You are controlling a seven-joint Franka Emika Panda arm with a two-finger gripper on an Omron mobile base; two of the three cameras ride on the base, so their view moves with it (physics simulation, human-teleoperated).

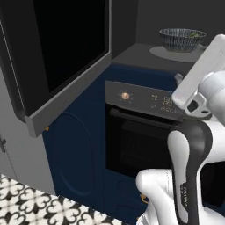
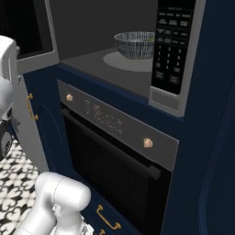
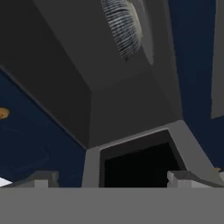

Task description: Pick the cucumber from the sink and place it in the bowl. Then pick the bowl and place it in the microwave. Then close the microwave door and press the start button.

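Hovering fingers (image 3: pixel 111 177) spread wide, empty, apart from bowl (image 3: pixel 123 27) inside microwave (image 3: pixel 131 100), door (image 3: pixel 140 162) open

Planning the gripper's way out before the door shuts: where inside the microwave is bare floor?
The grey microwave floor is bare in front of the round pale turntable plate, toward the open front edge. The back is crowded: the streaked round bowl sits on that plate beside the black button panel.

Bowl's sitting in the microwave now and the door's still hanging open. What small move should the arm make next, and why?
Probably swing the pincer against the outer face of the microwave door and start pushing it shut. The bowl already rests on the turntable plate, the door stands wide open to the left, and the open fingers hold nothing.
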